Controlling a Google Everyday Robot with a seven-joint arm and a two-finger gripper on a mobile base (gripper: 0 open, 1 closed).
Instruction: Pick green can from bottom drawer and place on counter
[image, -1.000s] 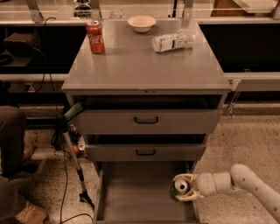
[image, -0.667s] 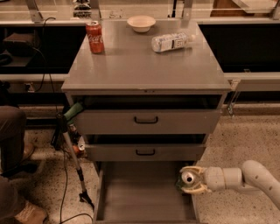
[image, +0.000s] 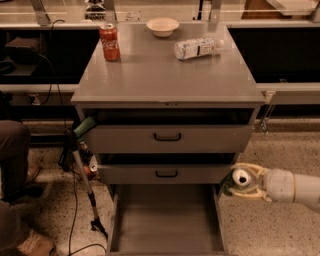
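Observation:
My gripper (image: 242, 181) is at the right of the cabinet, level with the middle drawer front and just outside the bottom drawer's right wall. It is shut on the green can (image: 239, 179), whose silver top faces the camera with a bit of green side showing at its lower left. The bottom drawer (image: 167, 222) is pulled open below, and its grey floor is bare. The counter (image: 165, 72) is the flat grey top of the cabinet, well above the gripper.
On the counter stand a red cola can (image: 109, 42) at the back left, a white bowl (image: 162, 26) at the back middle and a lying water bottle (image: 198, 48). The two upper drawers (image: 167, 136) are slightly open. A person's leg (image: 15, 150) and a green-handled pole (image: 82, 170) are at the left.
My gripper has moved with the can to the right and upward, from over the drawer's right part to outside its right wall.

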